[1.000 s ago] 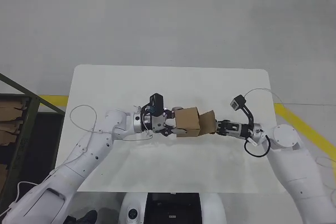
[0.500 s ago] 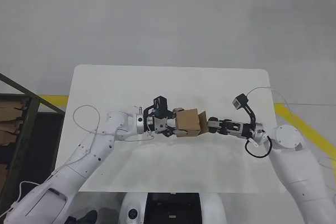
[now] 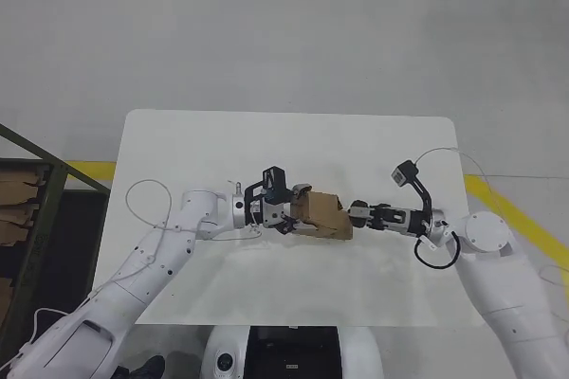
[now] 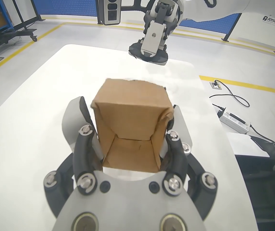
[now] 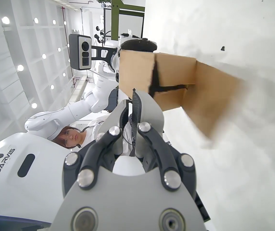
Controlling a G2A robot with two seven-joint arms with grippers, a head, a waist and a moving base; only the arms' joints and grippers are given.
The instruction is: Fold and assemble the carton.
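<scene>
Carton looks to be at the flap-closing stage, maybe halfway through the job by my guess. Left tool is clamped on it, one finger on each side wall near the open mouth. Right tool has its fingers pressed together with nothing between them, tip right at the flapped end, touching or as good as.

How I'd do it: use that closed right tip like a blunt poker and press near a flap's fold line rather than its free edge, so it hinges instead of buckling. Push straight along the box toward the left tool so the grip takes the load and nothing twists out. Left squeeze wants to be firm but not so hard the walls bow in, thin card like this probably creases easily. The loose flap sticking out sideways gets swept over last.

Looks-wise it's plain brown cardboard, small, roughly cube-shaped, edges a bit ragged. The end facing the left wrist is wide open, you can see right inside. The other end has flaps mostly folded in with a dark gap along the seams. It sits between the two arms, over the middle of the desk; it's not resting on the surface but held well off it
</scene>
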